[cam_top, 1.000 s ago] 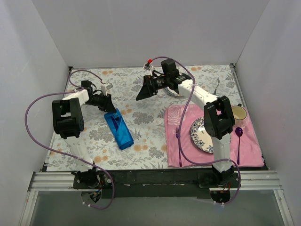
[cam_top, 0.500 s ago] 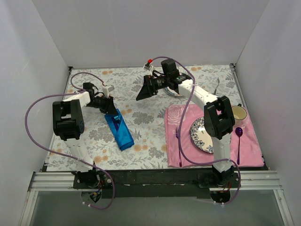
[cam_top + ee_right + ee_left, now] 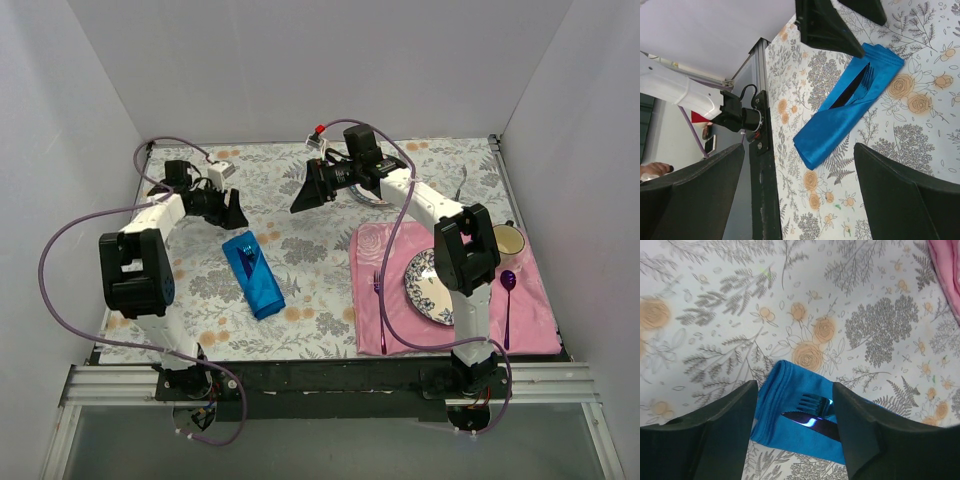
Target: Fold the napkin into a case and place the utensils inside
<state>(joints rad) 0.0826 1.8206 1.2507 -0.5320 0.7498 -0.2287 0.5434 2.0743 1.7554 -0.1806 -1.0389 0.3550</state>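
Observation:
The napkin (image 3: 254, 275) lies folded as a narrow blue case on the floral tablecloth, left of centre. From its far pocket stick out the fork's tines (image 3: 812, 401) and the dark knife blade (image 3: 810, 420), side by side, also seen as the fork (image 3: 868, 80) and knife (image 3: 847, 95). My left gripper (image 3: 232, 210) hovers just beyond the case's far end, open and empty; in its wrist view the left gripper (image 3: 795, 386) frames the napkin (image 3: 785, 390). My right gripper (image 3: 305, 195) hangs open and empty above the table's far middle, looking down on the napkin (image 3: 840, 125).
A pink placemat (image 3: 400, 320) at the right carries a patterned plate (image 3: 425, 285), a magenta fork (image 3: 379, 300), a purple spoon (image 3: 508, 290) and a mug (image 3: 508, 240). Another utensil (image 3: 462, 182) lies at the far right. White walls enclose three sides.
My left gripper has opened and drawn back up, away from the case's far end. The case, the utensils and the right arm have stayed put.

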